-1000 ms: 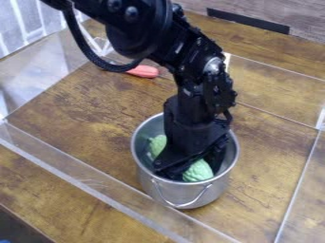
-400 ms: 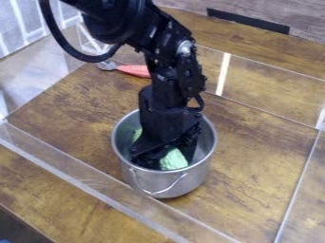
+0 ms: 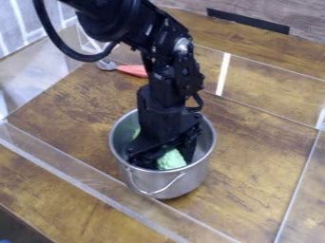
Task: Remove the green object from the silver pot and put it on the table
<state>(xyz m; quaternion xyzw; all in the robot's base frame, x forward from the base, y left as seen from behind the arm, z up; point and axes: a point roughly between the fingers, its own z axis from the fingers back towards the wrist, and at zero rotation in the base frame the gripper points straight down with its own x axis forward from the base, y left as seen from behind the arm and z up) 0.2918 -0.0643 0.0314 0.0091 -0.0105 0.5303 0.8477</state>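
One slight pot shift: silver pot [image 3: 160, 182] had slid left in view, green object [image 3: 172, 160] still inside around gripper [image 3: 162, 152], grip unclear, so lift-out likely remained.

Silver pot [image 3: 188, 180]; light-green object [image 3: 170, 159]; brown table [image 3: 249, 142].

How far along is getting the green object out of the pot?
Nothing looks finished: the green object is inside the silver pot. In hand is the reach, with the gripper down in the pot around it; a firm grip can't be confirmed. Lifting it out and placing it on the table remain.
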